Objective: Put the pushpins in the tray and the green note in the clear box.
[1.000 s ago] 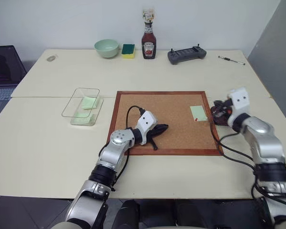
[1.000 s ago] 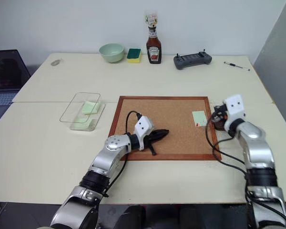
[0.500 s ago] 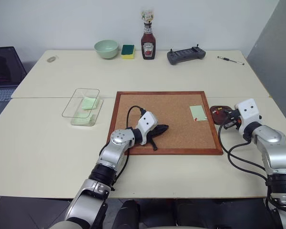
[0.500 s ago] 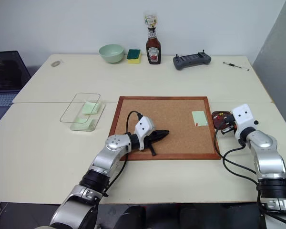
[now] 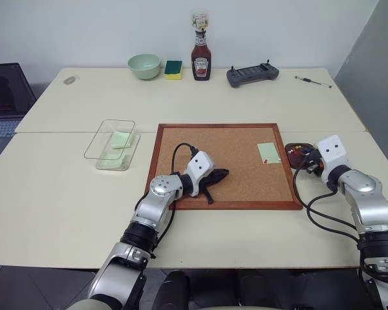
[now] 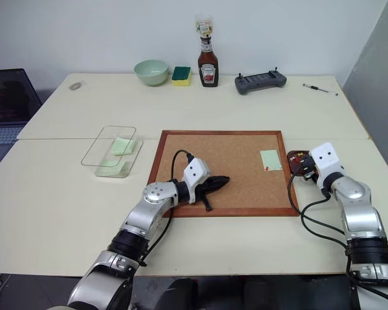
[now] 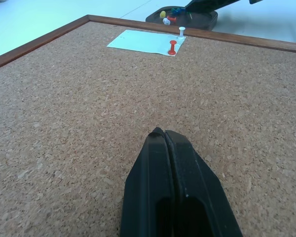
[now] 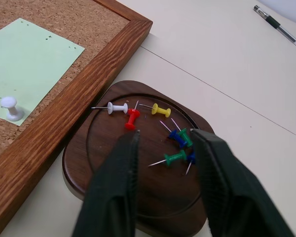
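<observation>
Right wrist view: the right gripper [image 8: 163, 148] hangs just above the tray [image 8: 89, 168], fingers parted with nothing between them. In the tray lie loose pushpins [image 8: 175, 136]: white, red, yellow, two green, blue. The tray sits just outside the right edge of the cork board [image 8: 89, 64]. A green note [image 8: 29, 64] stays pinned near that edge by a white pin [image 8: 10, 107]. A pen [image 8: 281, 32] lies farther off on the table.

Left wrist view: the left gripper [image 7: 164, 136] has its fingers pressed tight together, empty, low over the cork; a red pin [image 7: 172, 47] also stands in the note's corner.

Head views: the left arm reaches across the board's near edge, gripper pointing toward the right. The right arm is bent at the table's right edge, wrist over the tray. The clear box [image 5: 98, 152] sits left of the board with another green slip [image 5: 121, 139] inside.
</observation>
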Controlling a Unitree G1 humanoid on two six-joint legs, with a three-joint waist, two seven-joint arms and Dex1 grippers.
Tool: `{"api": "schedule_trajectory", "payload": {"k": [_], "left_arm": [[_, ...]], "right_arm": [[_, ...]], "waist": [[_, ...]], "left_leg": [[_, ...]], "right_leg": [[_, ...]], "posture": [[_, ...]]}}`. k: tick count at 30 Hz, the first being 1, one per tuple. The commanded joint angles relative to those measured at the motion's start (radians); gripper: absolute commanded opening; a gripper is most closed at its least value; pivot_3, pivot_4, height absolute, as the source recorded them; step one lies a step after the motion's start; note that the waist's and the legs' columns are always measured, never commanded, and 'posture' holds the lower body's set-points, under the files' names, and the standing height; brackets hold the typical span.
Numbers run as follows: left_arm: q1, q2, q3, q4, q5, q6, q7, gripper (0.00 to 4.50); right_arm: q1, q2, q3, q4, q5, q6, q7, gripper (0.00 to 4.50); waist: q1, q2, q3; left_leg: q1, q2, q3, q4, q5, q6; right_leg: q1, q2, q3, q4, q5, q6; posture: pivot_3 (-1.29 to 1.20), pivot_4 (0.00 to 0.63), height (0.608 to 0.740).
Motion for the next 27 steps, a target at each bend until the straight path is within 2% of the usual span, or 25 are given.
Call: {"api": "schedule_trajectory", "payload": {"k": [1, 3, 7, 11, 23, 27], "left_arm": [[0.02, -0.003, -0.033, 0.026, 0.014, 0.012, -0.013, 0.0], [0.018, -0.003, -0.032, 0.028, 0.015, 0.01, -0.013, 0.0], [0.017, -0.003, -0.03, 0.03, 0.016, 0.008, -0.013, 0.0], [0.017, -0.005, -0.03, 0.032, 0.018, 0.005, -0.012, 0.0], [0.022, -0.008, -0.027, 0.022, 0.018, 0.006, -0.005, 0.0], [0.022, -0.007, -0.025, 0.022, 0.017, 0.007, -0.004, 0.0]], "right_arm": [[-0.008, -0.001, -0.04, -0.042, 0.021, 0.0, -0.01, 2.76], [0.0, 0.012, -0.074, -0.078, 0.071, 0.029, 0.002, 3.23], [0.032, 0.02, -0.108, -0.17, 0.172, 0.1, 0.065, 3.23], [0.082, 0.026, -0.077, -0.255, 0.236, 0.164, 0.137, 3.23], [0.04, 0.09, 0.008, -0.211, 0.207, 0.18, 0.099, 3.23], [0.027, 0.099, 0.003, -0.193, 0.211, 0.18, 0.087, 2.66]], "waist": [[0.0, 0.0, 0.0], [0.0, 0.0, 0.0], [0.001, 0.0, 0.0], [0.0, 0.0, 0.0], [0.001, 0.0, 0.0], [0.001, 0.0, 0.0]], "left_leg": [[0.0, 0.0, 0.0, 0.0, 0.0, 0.0], [0.0, 0.0, 0.0, 0.0, 0.0, 0.0], [0.0, 0.0, 0.0, 0.0, 0.0, 0.0], [0.0, 0.0, -0.001, 0.0, 0.0, 0.0], [0.0, 0.0, -0.001, 0.001, 0.0, 0.0], [0.0, 0.0, -0.001, 0.001, 0.0, 0.0]], "right_leg": [[0.0, 0.0, 0.0, 0.0, 0.0, 0.0], [0.0, 0.0, 0.0, 0.0, 0.0, 0.0], [0.0, 0.0, 0.0, 0.0, 0.0, 0.0], [0.0, 0.0, 0.0, 0.0, 0.0, 0.0], [0.0, 0.0, 0.0, 0.0, 0.0, 0.0], [0.0, 0.0, -0.001, 0.0, 0.0, 0.0]], "posture": [[0.0, 0.15, 0.74], [0.0, 0.15, 0.74], [0.0, 0.15, 0.74], [0.0, 0.15, 0.74], [0.0, 0.15, 0.74], [0.0, 0.15, 0.74]]}}
